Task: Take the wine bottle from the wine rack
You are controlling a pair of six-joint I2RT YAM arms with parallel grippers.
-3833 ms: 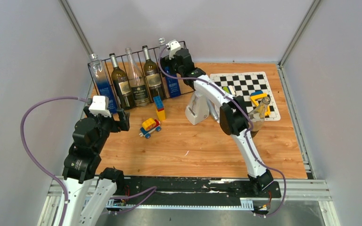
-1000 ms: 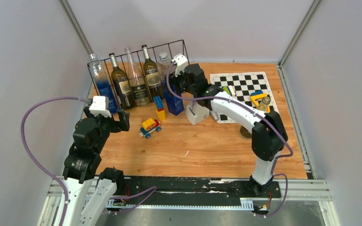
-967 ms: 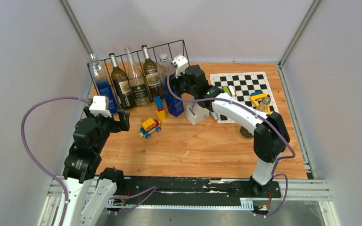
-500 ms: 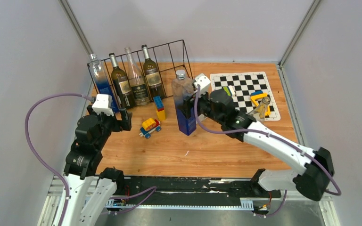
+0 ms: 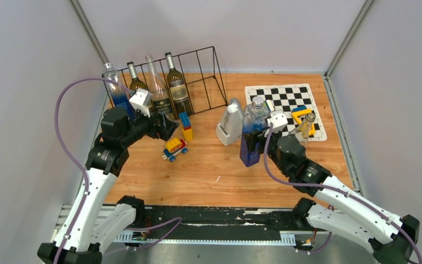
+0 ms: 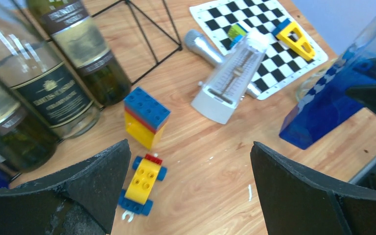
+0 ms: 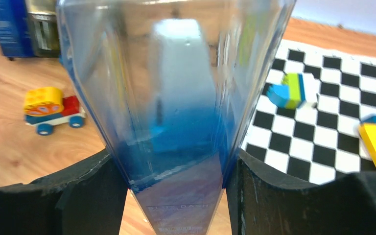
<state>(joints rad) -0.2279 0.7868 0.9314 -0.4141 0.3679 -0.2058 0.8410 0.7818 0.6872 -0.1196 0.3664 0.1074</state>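
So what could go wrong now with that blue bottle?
The bottle is smooth and pinched only by the right gripper, so it might slip or tip. It is close to the metronome and could knock it. The open left gripper sits near the racked bottles and may bump them.

Both arms: white links, black joints. Left arm (image 5: 90, 192) based at 7 o'clock, right arm (image 5: 351, 203) at 5 o'clock. One purple cable (image 5: 60, 118) loops along each. White camera box (image 5: 140, 102) on each wrist. Fingers (image 6: 90, 188) matte black, curved.
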